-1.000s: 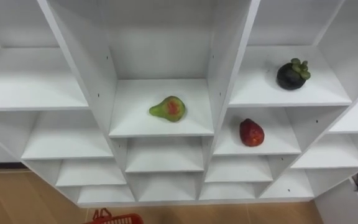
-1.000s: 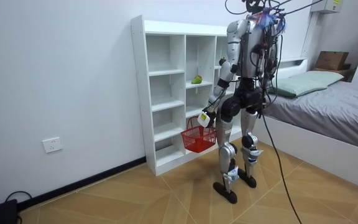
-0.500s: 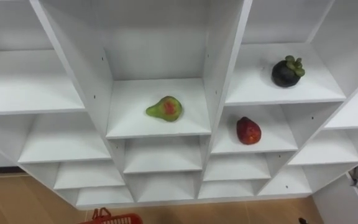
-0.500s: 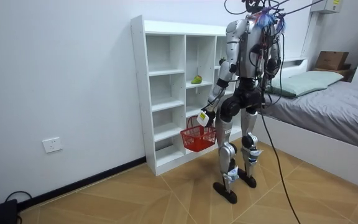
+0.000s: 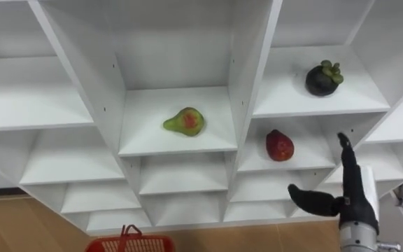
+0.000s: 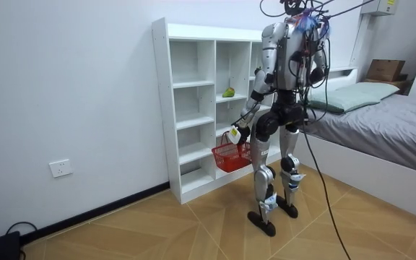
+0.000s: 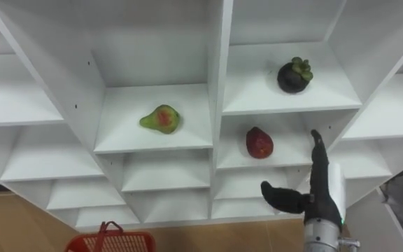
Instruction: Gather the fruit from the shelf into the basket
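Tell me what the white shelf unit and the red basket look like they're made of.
The shelf unit is probably laminated board with a smooth matte white finish: flat, square-edged panels with small peg holes in the uprights. The red basket has open lattice walls and a thin looped handle, so it is likely moulded plastic, though coated wire can't be ruled out.
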Robot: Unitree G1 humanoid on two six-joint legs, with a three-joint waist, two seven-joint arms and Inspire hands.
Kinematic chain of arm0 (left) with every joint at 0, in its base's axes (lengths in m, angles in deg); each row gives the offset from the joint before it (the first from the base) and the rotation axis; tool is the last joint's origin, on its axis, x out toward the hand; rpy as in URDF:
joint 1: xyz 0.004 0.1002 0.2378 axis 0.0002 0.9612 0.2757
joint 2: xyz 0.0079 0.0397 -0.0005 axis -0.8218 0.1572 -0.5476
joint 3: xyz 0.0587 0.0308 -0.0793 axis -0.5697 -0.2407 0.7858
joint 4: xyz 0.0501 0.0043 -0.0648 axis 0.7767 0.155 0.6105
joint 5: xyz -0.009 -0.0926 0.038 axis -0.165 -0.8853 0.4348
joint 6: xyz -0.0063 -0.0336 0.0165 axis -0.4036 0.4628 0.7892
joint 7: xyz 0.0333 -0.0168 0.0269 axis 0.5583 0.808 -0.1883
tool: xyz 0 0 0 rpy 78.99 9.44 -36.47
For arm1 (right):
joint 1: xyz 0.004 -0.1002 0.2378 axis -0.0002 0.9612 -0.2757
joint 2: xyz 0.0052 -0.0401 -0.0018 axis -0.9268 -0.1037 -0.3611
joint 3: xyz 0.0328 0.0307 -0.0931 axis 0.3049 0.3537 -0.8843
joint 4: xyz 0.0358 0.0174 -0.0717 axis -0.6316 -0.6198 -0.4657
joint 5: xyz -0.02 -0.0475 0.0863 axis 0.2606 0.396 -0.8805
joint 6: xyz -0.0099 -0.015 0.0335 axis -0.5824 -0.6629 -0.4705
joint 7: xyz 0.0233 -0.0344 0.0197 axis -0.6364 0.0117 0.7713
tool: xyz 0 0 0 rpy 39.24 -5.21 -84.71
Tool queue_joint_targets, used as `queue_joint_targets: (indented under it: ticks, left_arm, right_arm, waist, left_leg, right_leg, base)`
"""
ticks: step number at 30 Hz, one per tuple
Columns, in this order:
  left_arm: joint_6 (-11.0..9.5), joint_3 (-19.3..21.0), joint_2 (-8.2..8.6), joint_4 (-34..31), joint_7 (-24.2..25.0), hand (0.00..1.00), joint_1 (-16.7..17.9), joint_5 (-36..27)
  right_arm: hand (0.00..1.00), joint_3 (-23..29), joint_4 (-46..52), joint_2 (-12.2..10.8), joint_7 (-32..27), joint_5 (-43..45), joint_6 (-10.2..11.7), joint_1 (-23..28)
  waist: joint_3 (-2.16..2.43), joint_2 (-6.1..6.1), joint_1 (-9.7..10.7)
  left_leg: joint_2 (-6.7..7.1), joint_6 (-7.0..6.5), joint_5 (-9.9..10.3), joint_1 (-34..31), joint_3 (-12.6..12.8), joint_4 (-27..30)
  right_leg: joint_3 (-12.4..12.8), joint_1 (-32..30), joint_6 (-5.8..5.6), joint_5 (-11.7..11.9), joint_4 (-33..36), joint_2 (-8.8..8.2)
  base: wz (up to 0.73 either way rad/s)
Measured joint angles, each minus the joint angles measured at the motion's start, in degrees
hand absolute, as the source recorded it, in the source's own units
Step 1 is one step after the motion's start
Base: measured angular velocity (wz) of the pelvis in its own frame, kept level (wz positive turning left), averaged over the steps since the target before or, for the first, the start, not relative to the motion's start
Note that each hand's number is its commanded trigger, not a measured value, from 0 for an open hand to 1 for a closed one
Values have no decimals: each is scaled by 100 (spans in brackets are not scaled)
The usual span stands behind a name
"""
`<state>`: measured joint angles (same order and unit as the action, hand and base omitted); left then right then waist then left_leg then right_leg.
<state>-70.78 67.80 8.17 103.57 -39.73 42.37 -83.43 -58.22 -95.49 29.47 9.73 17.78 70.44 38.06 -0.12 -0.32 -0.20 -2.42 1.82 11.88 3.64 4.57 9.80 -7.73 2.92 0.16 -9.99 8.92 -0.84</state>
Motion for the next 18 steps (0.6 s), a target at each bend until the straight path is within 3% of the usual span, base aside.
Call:
queue_joint_targets:
  ticks: [8, 15, 18]
  left_arm:
    - [-3, -78, -21, 4, 234, 100, -15, 5]
    - [34, -74, -55, 4, 390, 100, -8, 1]
    - [46, -70, -63, -4, 405, 100, -6, 3]
  right_arm:
    - [0, 24, 27, 15, -228, -5, -88, -151]
    - [0, 62, 395, 197, -325, -23, -479, -152]
    - [0, 62, 488, 256, -371, -69, -549, -151]
  waist:
    - [-11, -26, -4]
    - [-7, -50, -25]
    - [-7, -53, -24]
  left_leg:
    - [0, -18, -11, -46, 16, -31]
    - [0, -35, -22, -102, 25, -31]
    - [0, -35, -22, -92, 51, -32]
  right_leg:
    - [31, -114, 0, 0, 89, -1]
    - [44, -191, 1, 0, 117, 0]
    - [63, -196, 1, 0, 124, 0]
  base:
    - [-2]
    - [0]
    - [-3]
